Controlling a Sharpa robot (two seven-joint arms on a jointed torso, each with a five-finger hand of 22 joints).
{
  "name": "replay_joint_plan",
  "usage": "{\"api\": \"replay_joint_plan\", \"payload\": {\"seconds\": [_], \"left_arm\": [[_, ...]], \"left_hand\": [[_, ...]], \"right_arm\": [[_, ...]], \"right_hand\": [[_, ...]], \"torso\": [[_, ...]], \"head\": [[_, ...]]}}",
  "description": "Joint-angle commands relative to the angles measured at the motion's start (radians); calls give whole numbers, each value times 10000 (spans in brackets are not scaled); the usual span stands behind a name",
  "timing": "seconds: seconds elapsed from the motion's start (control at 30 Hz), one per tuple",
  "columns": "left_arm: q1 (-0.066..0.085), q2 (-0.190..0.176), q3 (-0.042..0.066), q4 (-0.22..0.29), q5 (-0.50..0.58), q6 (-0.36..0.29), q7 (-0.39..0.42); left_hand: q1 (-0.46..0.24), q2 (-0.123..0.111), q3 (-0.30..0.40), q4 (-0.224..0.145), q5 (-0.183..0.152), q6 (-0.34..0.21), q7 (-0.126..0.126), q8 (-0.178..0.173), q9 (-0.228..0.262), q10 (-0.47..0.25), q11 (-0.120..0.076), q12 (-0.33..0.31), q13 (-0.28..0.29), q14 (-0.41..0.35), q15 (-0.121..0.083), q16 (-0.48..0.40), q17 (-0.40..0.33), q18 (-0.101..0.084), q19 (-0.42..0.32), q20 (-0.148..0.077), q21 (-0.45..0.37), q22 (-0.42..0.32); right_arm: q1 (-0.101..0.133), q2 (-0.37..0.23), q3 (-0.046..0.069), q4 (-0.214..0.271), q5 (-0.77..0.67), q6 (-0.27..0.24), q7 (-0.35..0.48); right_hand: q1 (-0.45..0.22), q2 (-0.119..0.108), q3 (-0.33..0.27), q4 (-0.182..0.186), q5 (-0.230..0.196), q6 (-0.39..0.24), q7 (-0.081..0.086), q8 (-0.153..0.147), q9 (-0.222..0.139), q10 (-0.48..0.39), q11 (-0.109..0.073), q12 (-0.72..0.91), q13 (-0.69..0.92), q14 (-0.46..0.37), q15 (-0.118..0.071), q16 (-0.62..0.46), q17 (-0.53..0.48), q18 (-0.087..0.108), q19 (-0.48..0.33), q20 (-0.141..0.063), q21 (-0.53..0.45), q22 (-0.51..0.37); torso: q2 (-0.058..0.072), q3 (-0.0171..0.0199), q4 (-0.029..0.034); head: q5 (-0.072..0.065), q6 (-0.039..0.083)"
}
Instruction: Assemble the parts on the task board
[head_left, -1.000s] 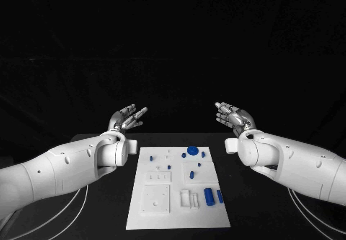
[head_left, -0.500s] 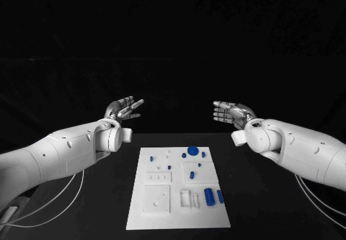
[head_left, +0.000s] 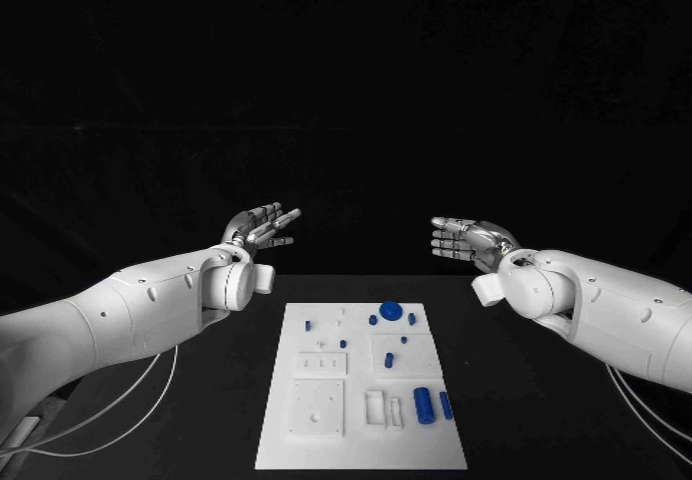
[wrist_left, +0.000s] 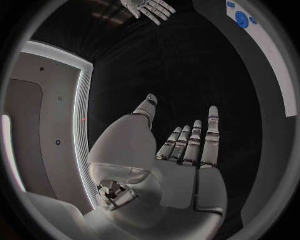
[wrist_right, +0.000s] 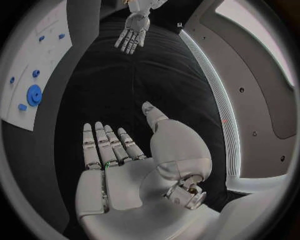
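Observation:
The white task board (head_left: 320, 450) lies flat in the middle of the black table, also seen as the board (wrist_left: 278, 75) and the board (wrist_right: 25, 65) in the wrist views. Several small blue parts sit on it: a round blue knob (head_left: 389, 309) at the far end and blue cylinders (head_left: 424, 404) near the right front. My left hand (head_left: 260, 229) is raised beyond the board's far left corner, palm facing inward, fingers apart, holding nothing; my left hand (wrist_left: 181, 155) is bare. My right hand (head_left: 464, 241) is raised beyond the far right corner, fingers apart, holding nothing; my right hand (wrist_right: 119, 160) is bare.
White cables (head_left: 144, 395) hang under my left arm at the table's left side. Black table surface (head_left: 548, 400) runs along both sides of the board. Both forearms stand well above the table, to either side of the board.
The head camera has shifted, so the board sits slightly lower. My right hand has dropped a little and turned its fingers more toward the left; my left hand stays raised.

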Motion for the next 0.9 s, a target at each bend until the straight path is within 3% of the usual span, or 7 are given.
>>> {"api": "replay_joint_plan", "payload": {"seconds": [0.03, 0.9], "left_arm": [[16, 4, 5, 9, -30, 217, 34], [17, 10, 6, 2, -26, 250, 37]], "left_hand": [[70, 6, 39, 1, 37, 41, -8, 36, 11, 49, -2, 69, 11, 38, 6, 33, 8, 73, 52, 8, 8, 10], [69, -19, 53, 19, 34, 49, -19, 36, 12, 23, -12, 66, 10, 11, -2, 31, 6, 75, 51, 11, 8, 10]], "right_arm": [[6, 19, 9, -14, -111, 260, -6], [6, 65, 9, -72, -111, 297, 3]], "right_hand": [[87, 1, 11, -25, 25, 42, 519, 57, 11, 59, 13, 36, 10, 49, 1, 38, 12, 75, 39, -4, 32, 9], [98, 13, -15, -12, 30, 42, 533, 57, 11, 63, 23, 35, 10, 54, 9, 38, 12, 65, 27, -9, 31, 8]], "torso": [[2, -2, -4], [3, 5, -8]], "head": [[20, -1], [61, 22]]}}
